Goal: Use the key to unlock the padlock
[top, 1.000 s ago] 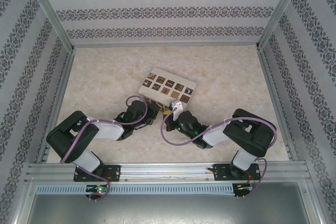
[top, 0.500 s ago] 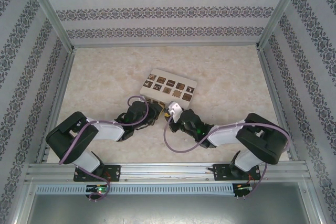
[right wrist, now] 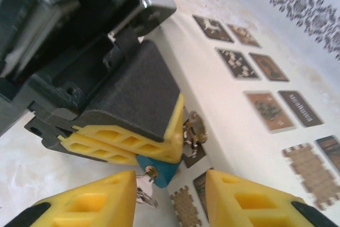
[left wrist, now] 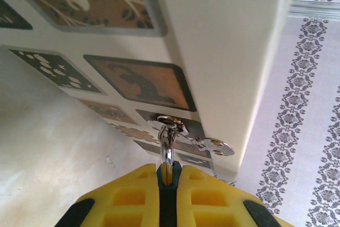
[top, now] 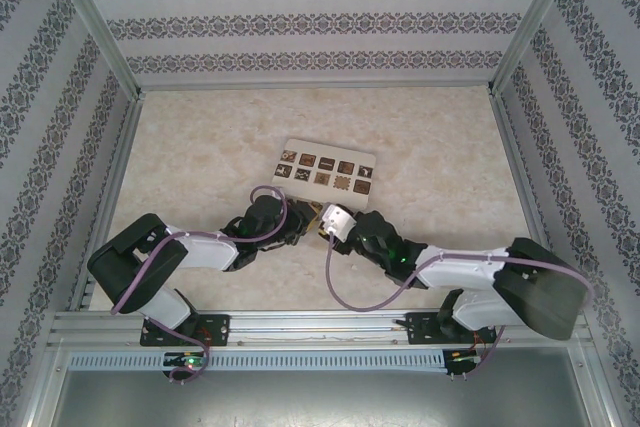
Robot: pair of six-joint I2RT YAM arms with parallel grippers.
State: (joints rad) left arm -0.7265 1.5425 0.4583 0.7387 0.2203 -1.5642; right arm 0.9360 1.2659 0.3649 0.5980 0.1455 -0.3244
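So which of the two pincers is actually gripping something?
The left pincer, clamped shut on the small blue padlock; the right pincer stands open, holding nothing.

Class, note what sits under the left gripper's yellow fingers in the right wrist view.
The blue padlock pokes out beneath the left gripper, its keyhole facing the camera, with what looks like a silvery key just below. The padlock's top is covered by the fingers.

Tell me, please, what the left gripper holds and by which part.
The tiny blue-bodied padlock, pinched at its blue body by the left gripper; the thin metal shackle is exposed.
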